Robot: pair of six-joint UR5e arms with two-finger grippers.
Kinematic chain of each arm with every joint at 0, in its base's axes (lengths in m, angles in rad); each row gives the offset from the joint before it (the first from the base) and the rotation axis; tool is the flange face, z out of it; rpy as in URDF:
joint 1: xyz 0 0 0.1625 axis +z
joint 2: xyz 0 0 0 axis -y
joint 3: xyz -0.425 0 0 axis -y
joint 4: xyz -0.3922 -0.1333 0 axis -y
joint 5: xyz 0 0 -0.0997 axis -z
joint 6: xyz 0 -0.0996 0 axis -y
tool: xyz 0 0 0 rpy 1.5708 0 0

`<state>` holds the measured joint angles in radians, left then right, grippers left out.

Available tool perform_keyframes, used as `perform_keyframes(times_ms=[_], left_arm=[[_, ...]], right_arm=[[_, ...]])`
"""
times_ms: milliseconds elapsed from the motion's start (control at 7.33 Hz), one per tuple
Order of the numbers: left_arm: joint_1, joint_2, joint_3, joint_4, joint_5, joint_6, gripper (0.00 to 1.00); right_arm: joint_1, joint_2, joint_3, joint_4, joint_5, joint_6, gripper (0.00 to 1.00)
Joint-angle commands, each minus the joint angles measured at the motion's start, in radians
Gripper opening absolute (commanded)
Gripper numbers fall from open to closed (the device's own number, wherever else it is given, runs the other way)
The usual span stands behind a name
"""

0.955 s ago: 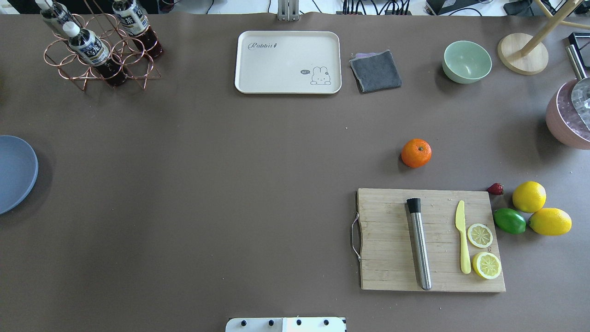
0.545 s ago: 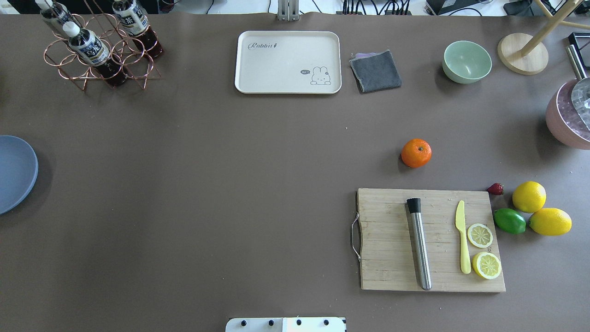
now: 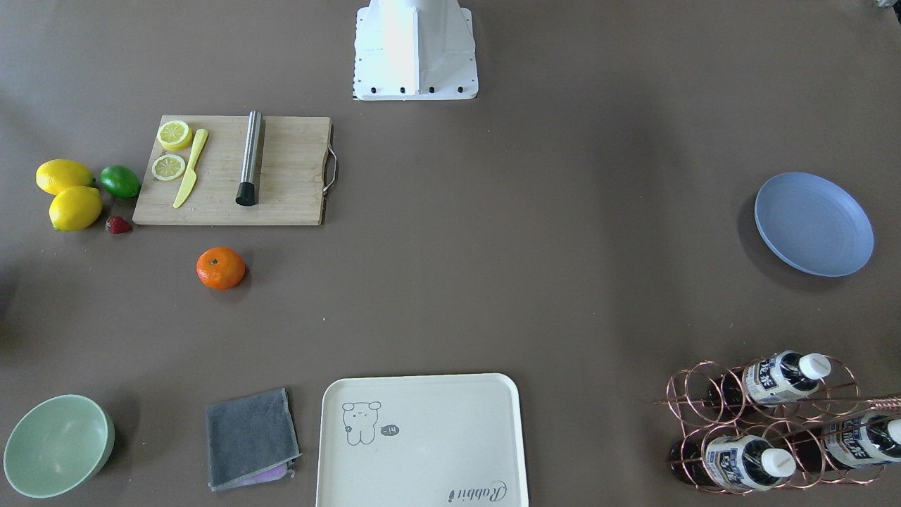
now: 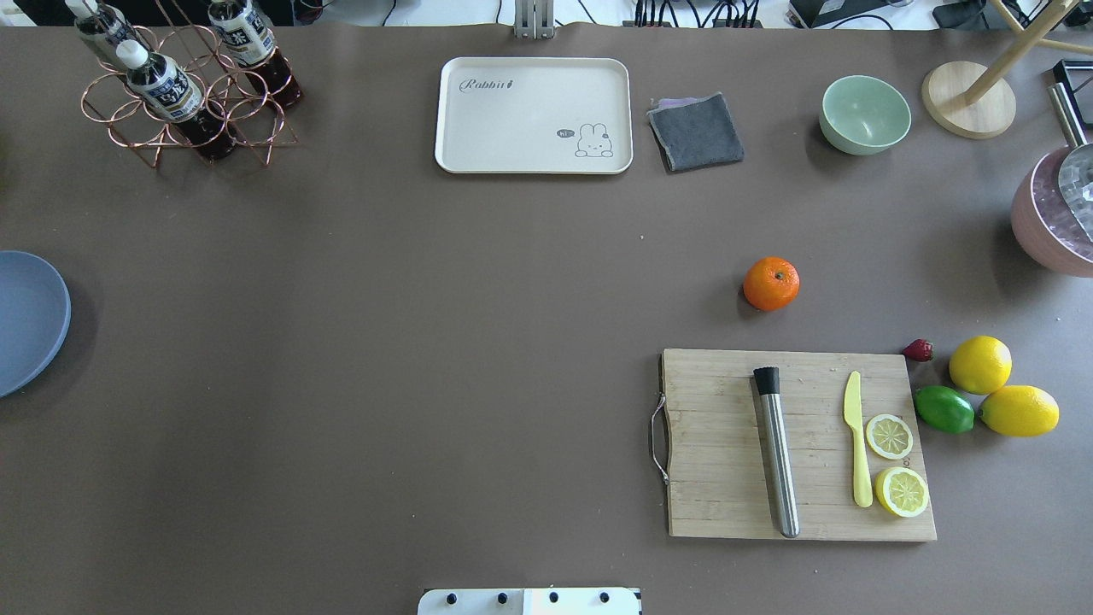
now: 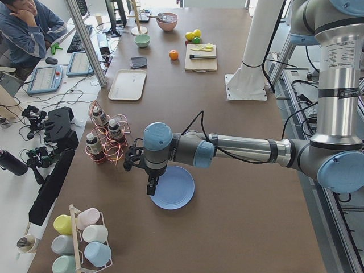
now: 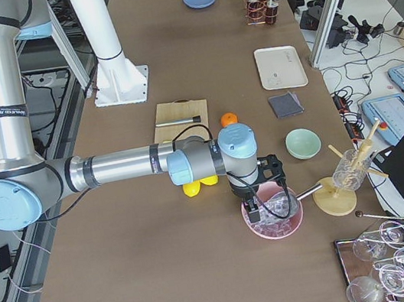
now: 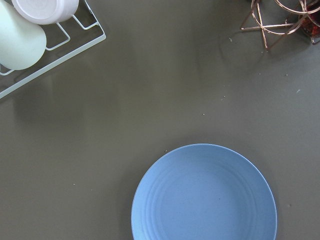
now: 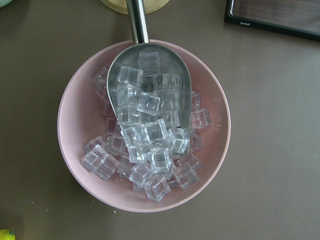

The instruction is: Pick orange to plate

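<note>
Bright even light, soft shadows, sharp focus throughout

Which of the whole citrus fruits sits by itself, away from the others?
The orange, lying alone beyond the cutting board's far edge; the lemons and the lime cluster together off the board's right end.

The orange (image 3: 220,267) sat by itself on the brown surface (image 3: 528,246), near the wooden board (image 3: 288,176) but not touching it. On the board lay a steel rod (image 3: 250,158), a yellow knife (image 3: 190,169) and two lemon slices (image 3: 169,167). Just beside the board were two lemons (image 3: 65,177), a lime (image 3: 120,181) and a strawberry (image 3: 118,224). The blue plate (image 3: 814,224) stood well apart, at the other side.
</note>
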<state>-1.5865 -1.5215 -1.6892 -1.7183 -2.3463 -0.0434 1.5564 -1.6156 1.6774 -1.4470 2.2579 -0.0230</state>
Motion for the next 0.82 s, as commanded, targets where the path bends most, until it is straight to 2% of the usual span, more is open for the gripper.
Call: perform_keyframes(times_ms=[0, 136, 409, 682], left_arm=[[-0.001, -0.022, 0.045, -0.039, 0.012, 0.003, 0.98], [0.0, -0.019, 0.046, -0.106, -0.037, -0.003, 0.98], [-0.001, -0.029, 0.078, -0.264, -0.166, -0.006, 0.98], [0.006, -0.081, 0.121, -0.392, -0.153, 0.008, 0.97]], right_arm=[[-0.001, -0.01, -0.042, 0.1, -0.001, 0.0, 1.0], [-0.001, -0.012, -0.068, 0.156, 0.008, 0.009, 1.0], [-0.001, -0.007, -0.071, 0.168, 0.015, 0.032, 1.0], [-0.037, 0.017, -0.053, 0.178, 0.017, 0.096, 1.0]])
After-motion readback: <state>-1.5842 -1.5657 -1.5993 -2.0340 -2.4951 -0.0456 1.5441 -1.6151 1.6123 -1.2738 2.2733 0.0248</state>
